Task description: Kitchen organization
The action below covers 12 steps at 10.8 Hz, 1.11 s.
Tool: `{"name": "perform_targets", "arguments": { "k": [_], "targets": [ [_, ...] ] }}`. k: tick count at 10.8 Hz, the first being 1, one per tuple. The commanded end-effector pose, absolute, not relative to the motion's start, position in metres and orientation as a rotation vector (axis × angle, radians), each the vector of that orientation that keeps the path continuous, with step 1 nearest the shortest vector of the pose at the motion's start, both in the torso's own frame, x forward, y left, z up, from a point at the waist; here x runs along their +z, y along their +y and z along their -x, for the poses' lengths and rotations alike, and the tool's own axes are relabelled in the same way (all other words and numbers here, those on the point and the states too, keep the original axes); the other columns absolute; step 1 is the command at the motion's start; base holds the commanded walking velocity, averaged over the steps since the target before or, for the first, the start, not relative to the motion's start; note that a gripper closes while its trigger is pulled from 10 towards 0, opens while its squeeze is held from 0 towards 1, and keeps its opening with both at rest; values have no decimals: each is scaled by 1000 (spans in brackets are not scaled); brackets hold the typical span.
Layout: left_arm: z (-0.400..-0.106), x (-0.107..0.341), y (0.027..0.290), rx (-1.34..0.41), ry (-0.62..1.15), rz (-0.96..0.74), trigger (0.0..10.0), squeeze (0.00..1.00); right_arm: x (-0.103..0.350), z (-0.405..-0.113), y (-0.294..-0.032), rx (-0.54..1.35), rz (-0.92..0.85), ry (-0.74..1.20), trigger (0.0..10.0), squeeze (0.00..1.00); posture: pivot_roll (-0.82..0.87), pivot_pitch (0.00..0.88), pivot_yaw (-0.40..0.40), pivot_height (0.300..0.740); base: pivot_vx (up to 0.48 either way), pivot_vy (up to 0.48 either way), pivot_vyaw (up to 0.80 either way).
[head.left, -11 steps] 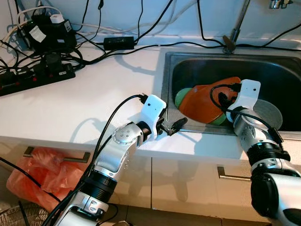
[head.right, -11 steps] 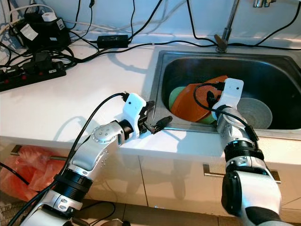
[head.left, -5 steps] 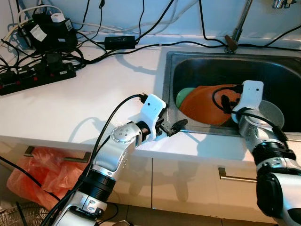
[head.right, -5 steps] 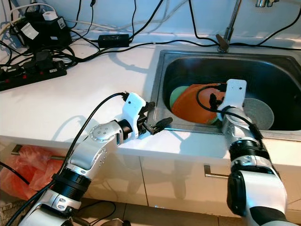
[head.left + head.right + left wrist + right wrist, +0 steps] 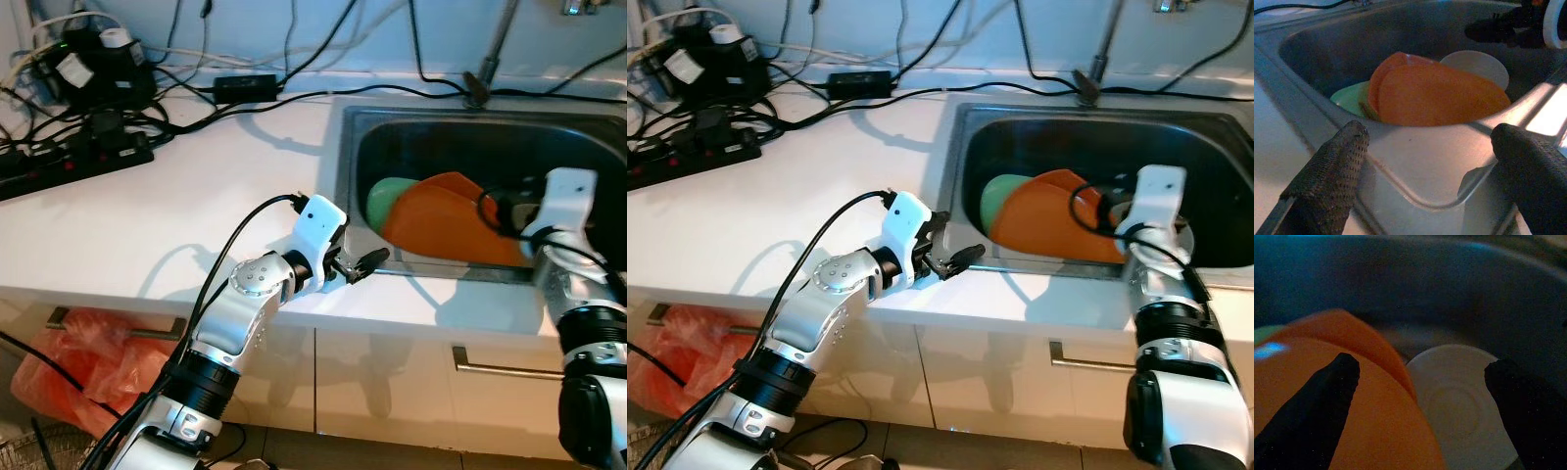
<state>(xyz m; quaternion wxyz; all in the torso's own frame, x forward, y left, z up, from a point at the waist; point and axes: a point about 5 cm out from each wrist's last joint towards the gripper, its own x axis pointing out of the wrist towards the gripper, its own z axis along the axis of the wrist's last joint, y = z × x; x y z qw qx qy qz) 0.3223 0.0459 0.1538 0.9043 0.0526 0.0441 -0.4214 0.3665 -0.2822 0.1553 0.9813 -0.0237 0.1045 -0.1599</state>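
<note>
Two orange plates (image 5: 446, 217) lean together in the steel sink (image 5: 345, 157), with a green plate (image 5: 391, 195) behind them on the left. A white plate (image 5: 1459, 401) lies flat on the sink floor beside them. My right gripper (image 5: 505, 211) hangs open inside the sink, just right of the orange plates (image 5: 1376, 421), with nothing between its fingers. My left gripper (image 5: 361, 262) rests open at the sink's front-left rim, pointing at the orange plates (image 5: 1440, 98) and green plate (image 5: 1349, 95); its fingers (image 5: 1327, 181) hold nothing.
A faucet (image 5: 490, 59) stands behind the sink. Power strips and tangled black cables (image 5: 78, 147) crowd the back left of the white counter (image 5: 176, 215). Below the counter are drawer handles (image 5: 500, 367) and an orange plastic bag (image 5: 88, 343).
The orange plate that was tilted up has settled lower in the sink. My right gripper has moved right, away from it. The left arm has not moved.
</note>
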Motion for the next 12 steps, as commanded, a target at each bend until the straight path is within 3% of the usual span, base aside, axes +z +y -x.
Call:
{"name": "perform_targets", "arguments": {
  "k": [1,4,6,7,9,12],
  "targets": [
    [-324,157,44,-883,91,-125,10000,0,156,-365,-283,-325,43,213,10000,1000,10,52,55,740,0,0,0],
    [-330,179,48,-801,-42,-27,10000,0,174,-365,-256,-204,25,78,10000,1000,6,46,55,740,0,0,0],
    [-332,188,60,-695,-125,11,10000,0,186,-354,-230,-96,74,-47,10000,224,-4,46,62,740,0,0,0],
    [-331,190,67,-645,-165,9,10000,0,188,-348,-222,-67,73,-84,10000,0,-6,49,66,740,0,0,0],
    [-328,197,89,-467,-291,-24,10000,0,192,-331,-210,-57,115,-188,10000,0,-4,49,69,740,0,0,0],
    [-326,193,100,-385,-304,-24,10000,0,180,-317,-198,-40,88,-153,10000,0,-4,53,68,740,0,0,-750]
  ]
}}
